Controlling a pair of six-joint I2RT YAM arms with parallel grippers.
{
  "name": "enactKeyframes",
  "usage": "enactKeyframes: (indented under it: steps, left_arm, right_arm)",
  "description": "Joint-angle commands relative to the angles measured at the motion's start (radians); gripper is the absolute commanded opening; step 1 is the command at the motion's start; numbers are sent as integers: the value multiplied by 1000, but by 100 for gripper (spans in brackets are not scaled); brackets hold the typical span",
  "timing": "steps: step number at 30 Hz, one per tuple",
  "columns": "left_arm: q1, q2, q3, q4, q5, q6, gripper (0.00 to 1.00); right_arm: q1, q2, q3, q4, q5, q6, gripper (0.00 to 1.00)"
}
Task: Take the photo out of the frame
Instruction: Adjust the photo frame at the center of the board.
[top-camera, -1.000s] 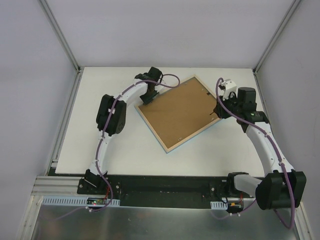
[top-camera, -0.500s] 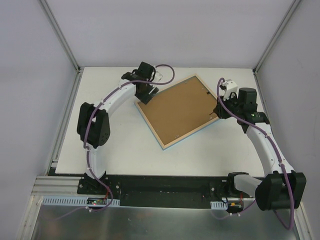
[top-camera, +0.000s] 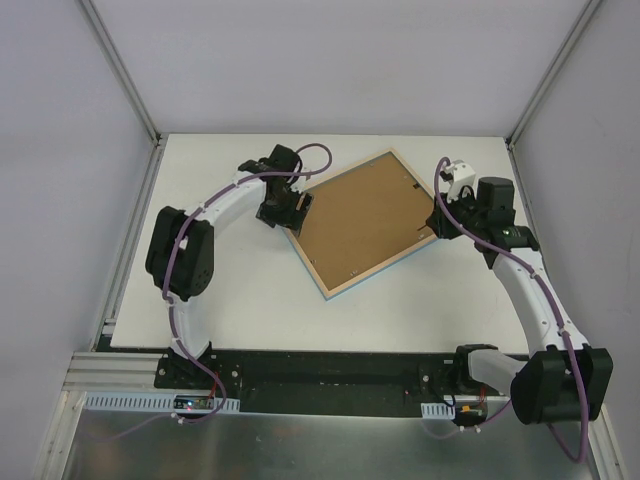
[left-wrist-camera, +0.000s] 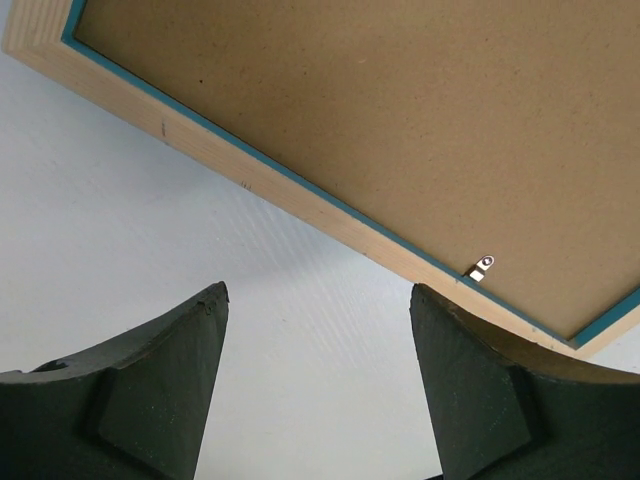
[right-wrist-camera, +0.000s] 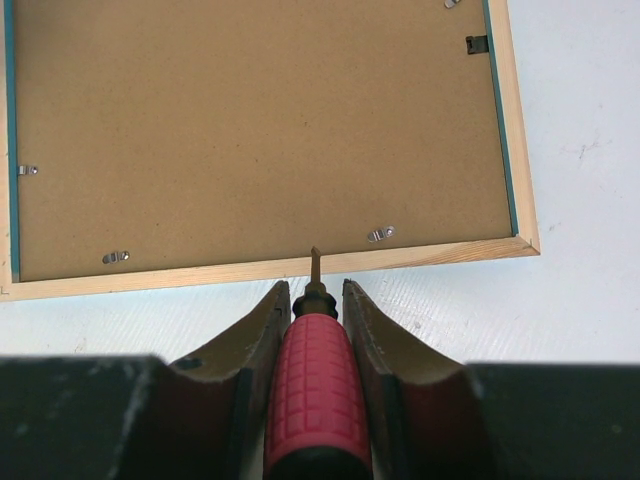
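Observation:
The frame (top-camera: 385, 264) lies face down in the middle of the table, pale wood rim (left-wrist-camera: 300, 205) up, with the brown backing board (top-camera: 360, 222) filling it. The photo is hidden under that board. My left gripper (top-camera: 288, 208) is open at the frame's left corner; its wrist view shows empty fingers (left-wrist-camera: 318, 295) over bare table beside the rim. My right gripper (top-camera: 440, 222) is at the frame's right edge, shut on a red-handled screwdriver (right-wrist-camera: 315, 380). The screwdriver's tip hovers above the board, just inside the rim (right-wrist-camera: 200, 272).
Small metal tabs (right-wrist-camera: 380, 234) (right-wrist-camera: 116, 257) (left-wrist-camera: 482, 267) hold the backing board (right-wrist-camera: 250, 130) along the rim, and a dark hanger (right-wrist-camera: 477, 44) sits near one edge. Grey walls enclose the white table (top-camera: 250, 290) on three sides.
My left gripper has opened wider and come off the frame's upper-left edge down to its left corner, with the arm's elbow swinging left. The right arm and screwdriver have held still.

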Motion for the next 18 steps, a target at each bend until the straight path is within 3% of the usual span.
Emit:
enactKeyframes:
  steps: [1, 11, 18]
  left_arm:
    - [7, 23, 18, -6, 49, -124, 72]
    - [8, 132, 49, -10, 72, -155, 69]
    - [7, 164, 73, -10, 89, -163, 57]
  right_arm:
    - [-7, -39, -3, 43, -36, 10, 1]
    - [-7, -37, -4, 43, -40, 12, 1]
    - [-10, -31, -4, 44, -43, 12, 1]
